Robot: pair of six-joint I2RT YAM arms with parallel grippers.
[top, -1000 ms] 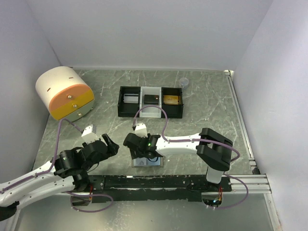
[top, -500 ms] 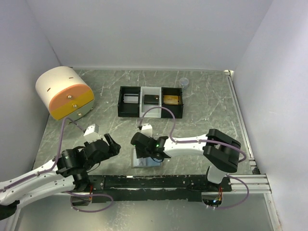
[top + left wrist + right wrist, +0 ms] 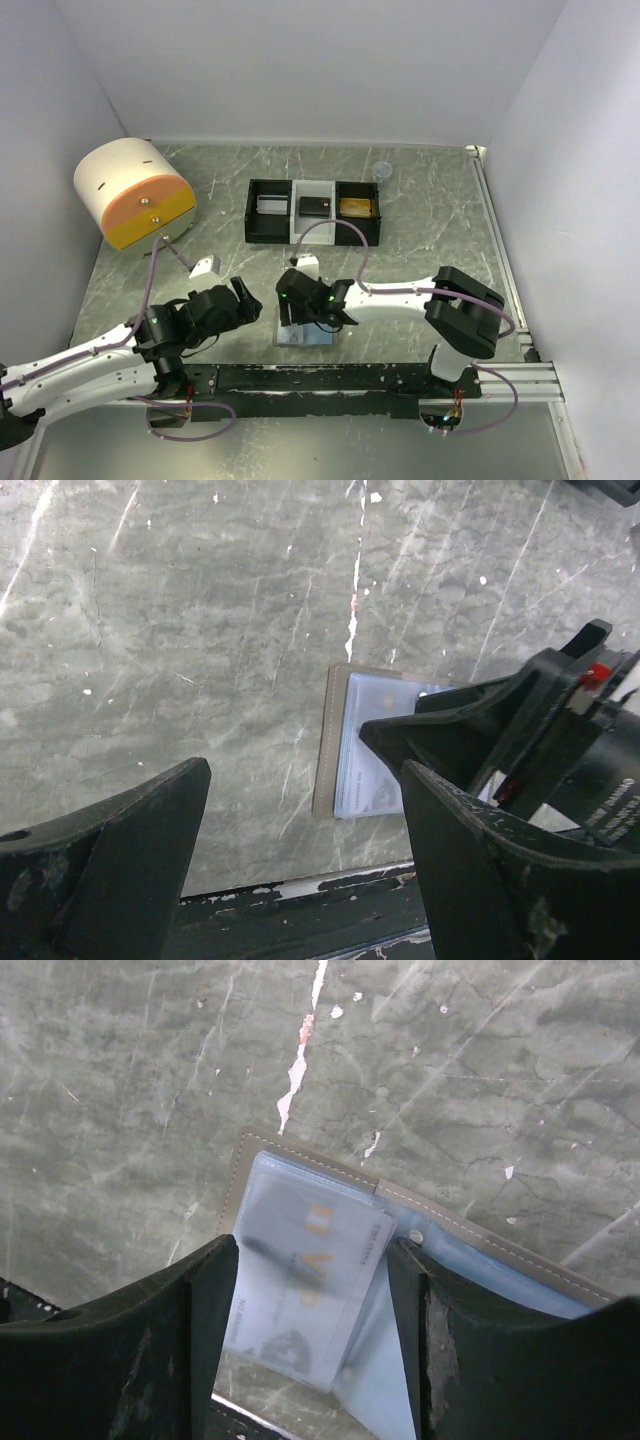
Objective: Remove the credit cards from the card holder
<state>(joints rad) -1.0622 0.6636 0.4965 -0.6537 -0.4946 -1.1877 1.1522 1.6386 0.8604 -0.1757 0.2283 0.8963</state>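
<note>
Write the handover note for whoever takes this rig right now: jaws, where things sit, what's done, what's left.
Left gripper: jaws open, empty, over bare table beside the card holder.
Right gripper: jaws open, straddling a card in the holder's clear sleeve; no grip yet.
Card holder: lying open at the near table edge.
Done: nothing visible yet; tray at the back has a flat item in each compartment.
Left: pull the sleeved card out; more beneath cannot be ruled out.
</note>
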